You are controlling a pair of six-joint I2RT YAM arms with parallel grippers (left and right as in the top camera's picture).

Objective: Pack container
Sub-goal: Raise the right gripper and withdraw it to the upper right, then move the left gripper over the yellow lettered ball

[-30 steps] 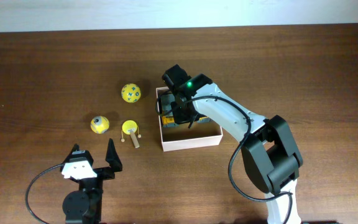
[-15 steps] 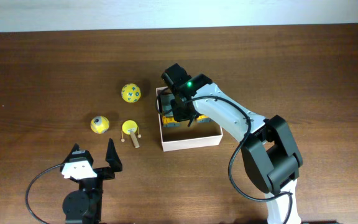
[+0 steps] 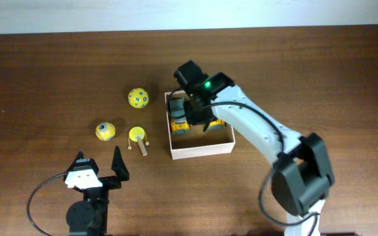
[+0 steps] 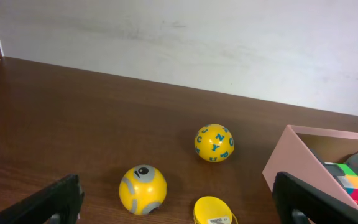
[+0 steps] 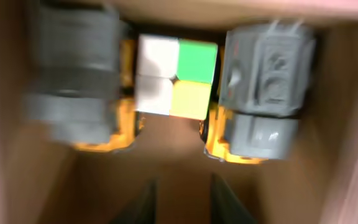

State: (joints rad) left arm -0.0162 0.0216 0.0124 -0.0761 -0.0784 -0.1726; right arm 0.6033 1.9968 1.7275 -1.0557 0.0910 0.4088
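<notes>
Right tool (image 5: 185,199) is hanging inside the container (image 3: 202,149) at mid-tabletop (image 3: 320,72), fingers parting narrowly and gripping nothing, where a second ago they were clamped. Two grey trucks (image 5: 263,93) and a colour cube (image 5: 176,76) are lying just ahead. Three yellow toys (image 3: 138,98) are waiting left of the box, nearer the left tool (image 3: 98,159), gaping wide, empty.

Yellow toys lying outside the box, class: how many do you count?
3: a lettered ball at the back, an eye-marked ball at the left, and a stick-legged toy nearest the container. The right arm may hide others.
</notes>
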